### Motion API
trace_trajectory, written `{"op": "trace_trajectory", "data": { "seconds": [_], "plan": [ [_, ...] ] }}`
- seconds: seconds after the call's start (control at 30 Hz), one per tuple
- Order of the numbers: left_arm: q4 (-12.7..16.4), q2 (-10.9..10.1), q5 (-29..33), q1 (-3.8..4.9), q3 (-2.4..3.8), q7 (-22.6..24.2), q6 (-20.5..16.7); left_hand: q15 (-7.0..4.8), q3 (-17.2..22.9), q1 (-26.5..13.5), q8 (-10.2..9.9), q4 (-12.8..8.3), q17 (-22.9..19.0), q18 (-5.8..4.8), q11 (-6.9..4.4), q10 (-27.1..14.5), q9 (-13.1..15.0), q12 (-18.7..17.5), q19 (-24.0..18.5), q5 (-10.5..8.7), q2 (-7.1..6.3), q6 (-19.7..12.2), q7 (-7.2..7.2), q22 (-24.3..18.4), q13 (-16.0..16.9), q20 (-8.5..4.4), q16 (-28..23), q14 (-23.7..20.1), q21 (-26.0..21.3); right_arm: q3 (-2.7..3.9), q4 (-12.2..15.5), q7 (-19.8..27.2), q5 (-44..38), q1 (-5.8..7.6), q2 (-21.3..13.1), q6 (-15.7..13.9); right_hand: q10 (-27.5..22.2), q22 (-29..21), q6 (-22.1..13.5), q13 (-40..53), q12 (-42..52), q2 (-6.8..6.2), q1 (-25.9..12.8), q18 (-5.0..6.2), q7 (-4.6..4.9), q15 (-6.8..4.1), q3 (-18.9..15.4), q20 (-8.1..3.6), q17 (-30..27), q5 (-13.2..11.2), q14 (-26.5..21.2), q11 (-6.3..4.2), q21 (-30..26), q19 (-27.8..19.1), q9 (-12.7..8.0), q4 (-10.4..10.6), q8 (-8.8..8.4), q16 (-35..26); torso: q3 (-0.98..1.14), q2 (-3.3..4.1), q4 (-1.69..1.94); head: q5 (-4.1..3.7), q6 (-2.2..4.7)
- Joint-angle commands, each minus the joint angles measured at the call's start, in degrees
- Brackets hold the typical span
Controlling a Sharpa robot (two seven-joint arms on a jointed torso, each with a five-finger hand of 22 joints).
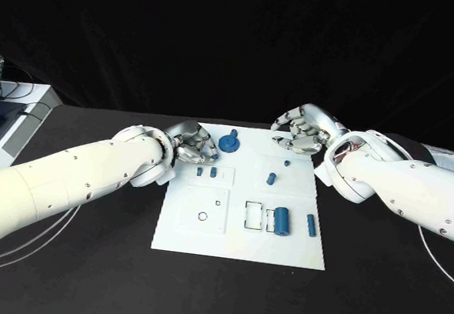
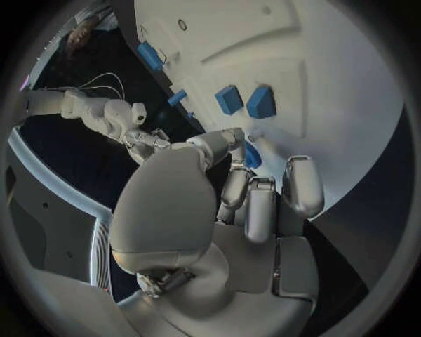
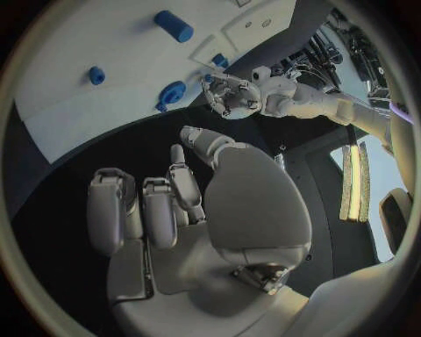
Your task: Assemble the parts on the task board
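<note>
The task board (image 1: pixel 241 244) lies flat in the middle of the black table (image 1: pixel 78 278), its long axis running away from the robot. Both hands sit at its far end, one at each far corner.

The left hand (image 1: pixel 193 143) is over the board's far left corner, at the end of an arm that reaches in diagonally across the table. Its fingers are curled in toward the palm with a small blue piece held at their tips; in the left wrist view the fingers (image 2: pixel 300 184) bend down close to the white surface. Just beyond the fingertips stand two small blue blocks (image 1: pixel 205 172), side by side and upright. A round blue knob-like part (image 1: pixel 230 142) stands just beside this hand, between the two hands on the far edge of the board.

The right hand (image 1: pixel 304 132) hovers over the board's far right corner, palm turned down and toward the left hand. Its fingers (image 3: pixel 109 209) are curled in loosely and hold nothing. Nearest to it on the board is a tiny blue piece (image 1: pixel 288 164), then a short blue peg (image 1: pixel 271 179) tilted slightly off the board's long axis.

Further from both hands, toward the robot, a thick blue cylinder (image 1: pixel 284 221) lies with its long axis along the board's length, and a slimmer blue rod (image 1: pixel 310 225) lies parallel just beside it, near the right edge.
</note>
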Motion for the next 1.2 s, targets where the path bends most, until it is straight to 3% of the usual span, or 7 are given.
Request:
{"op": "trace_trajectory", "data": {
  "seconds": [0.03, 0.57, 1.2],
  "plan": [
    [0.1, 0.1, -1.1, 0.01, 0.04, -0.5, 1.2, -0.26, 0.3, 0.2, 1.4, 0.1, 7.7, -0.55, -0.09, 0.4, 1.6, 0.3, 0.4, 0.29, 0.62, 0.4, -0.19, 0.0, 0.0, -0.01, 0.3, 3.2, 0.4, 0.03, 0.1, 0.4, -0.2, -0.03, 0.0, 0.1, 0.4, 10.6, 0.3, 0.0, 0.3, 0.01, -0.5, -0.92, -0.05, -0.14, -0.1, 0.01, 7.3, 0.3, 4.2, -0.14, -0.2, 3.0, 0.1, 0.2, -0.33, 0.1, 0.00, -0.01, 0.02, 0.04, -0.08],
    [0.1, 0.0, -1.7, 0.02, 0.05, -1.6, 0.0, -0.31, 0.4, 0.2, 1.4, -0.1, 7.7, -0.60, -0.12, 0.4, 1.6, 0.3, 0.6, 0.30, 0.70, 0.4, -0.23, 0.3, 0.1, -0.06, 0.3, 3.3, 0.5, 0.03, 0.1, 0.4, -0.2, -0.04, -0.1, 0.1, 0.4, 10.6, 0.3, 0.1, 0.3, -0.01, -0.5, -0.91, -0.06, -0.15, -0.2, 0.00, 7.4, 0.3, 4.3, -0.15, -0.2, 3.0, 0.1, 0.2, -0.35, 0.2, -0.07, 0.01, -0.02, 0.11, -0.16],
    [0.0, -0.2, -1.2, 0.03, 0.06, -2.8, -0.1, -0.32, 0.5, 0.2, 1.4, -0.1, 7.8, -0.63, -0.12, 0.5, 1.6, 0.4, 0.7, 0.30, 0.71, 0.4, -0.23, 0.3, 0.2, -0.07, 0.3, 3.3, 0.6, 0.03, 0.1, 0.4, -0.2, -0.04, -0.2, 0.2, 0.4, 10.6, 0.3, 0.1, 0.3, -0.01, -0.5, -0.91, -0.06, -0.15, -0.2, 0.00, 7.4, 0.3, 4.3, -0.15, -0.2, 3.0, 0.1, 0.2, -0.35, 0.2, -0.01, -0.03, -0.03, 0.11, -0.26]
  ]
}}
